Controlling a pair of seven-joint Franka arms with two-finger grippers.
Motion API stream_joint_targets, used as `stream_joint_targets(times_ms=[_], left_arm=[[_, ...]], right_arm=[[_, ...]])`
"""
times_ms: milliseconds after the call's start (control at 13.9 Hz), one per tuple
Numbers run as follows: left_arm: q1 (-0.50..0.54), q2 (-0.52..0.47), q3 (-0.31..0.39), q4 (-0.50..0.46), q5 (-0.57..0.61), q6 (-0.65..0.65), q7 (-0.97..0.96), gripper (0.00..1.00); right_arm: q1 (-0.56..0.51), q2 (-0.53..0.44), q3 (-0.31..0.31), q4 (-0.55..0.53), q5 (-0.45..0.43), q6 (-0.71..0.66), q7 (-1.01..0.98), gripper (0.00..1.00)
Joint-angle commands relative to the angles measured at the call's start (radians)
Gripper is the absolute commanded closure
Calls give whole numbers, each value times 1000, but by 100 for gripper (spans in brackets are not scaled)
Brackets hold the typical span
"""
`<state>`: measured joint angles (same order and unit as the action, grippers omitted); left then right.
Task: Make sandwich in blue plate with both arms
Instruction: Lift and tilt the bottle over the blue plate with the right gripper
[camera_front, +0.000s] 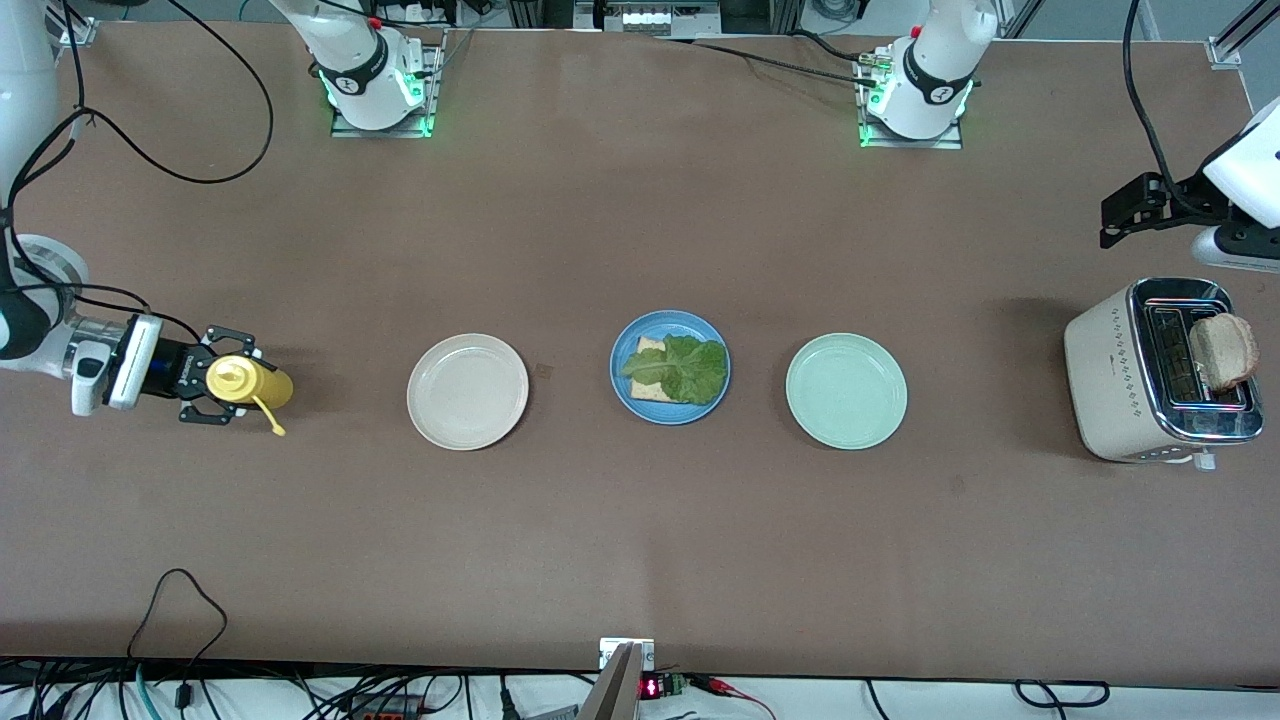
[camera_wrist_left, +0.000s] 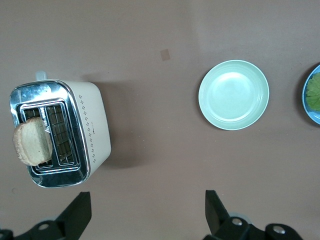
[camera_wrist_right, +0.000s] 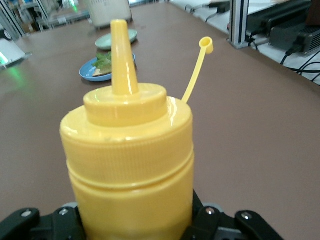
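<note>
Nearest the front camera, three plates sit in a row across a matte brown table (camera_front: 640, 540). At the right arm's end, the right gripper (camera_front: 205, 390) has its jaws set around a yellow bottle (camera_front: 248, 381), seemingly gripping its sides. That bottle is smooth, glossy plastic with a ribbed cap, a cone nozzle and an open tethered stopper; likely light, squeezable and a bit slippery, best held around the body below the cap.

Toward the middle lies a cream plate (camera_front: 467, 391), then the blue plate (camera_front: 670, 367), round and shallow with a raised rim. On it rests one square toast slice (camera_front: 645, 350) under a crinkled lettuce leaf (camera_front: 680, 366); the leaf is limp and easily shifted.

Next comes a pale green plate (camera_front: 846, 391). At the left arm's end stands a cream and chrome toaster (camera_front: 1158, 369) with a second slice (camera_front: 1224, 351) poking from its slot: stiff, crumbly, light, best pinched by its exposed edge. Above the table beside the toaster, the left gripper (camera_wrist_left: 145, 212) waits, jaws wide apart.
</note>
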<state>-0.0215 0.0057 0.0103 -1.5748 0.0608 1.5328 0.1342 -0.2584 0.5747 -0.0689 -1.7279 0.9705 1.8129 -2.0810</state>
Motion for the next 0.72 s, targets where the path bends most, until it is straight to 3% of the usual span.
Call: stream_joint_targets(times_ms=[0, 216, 649], left_arm=[[8, 2, -1, 9, -12, 0, 7, 0], [6, 0, -9, 21, -7, -3, 2, 0], [3, 10, -13, 19, -7, -19, 5, 0]], right_arm=[[167, -131, -8, -35, -111, 139, 230, 100], [338, -147, -9, -12, -195, 282, 399, 100], [686, -115, -12, 30, -823, 601, 976, 100]])
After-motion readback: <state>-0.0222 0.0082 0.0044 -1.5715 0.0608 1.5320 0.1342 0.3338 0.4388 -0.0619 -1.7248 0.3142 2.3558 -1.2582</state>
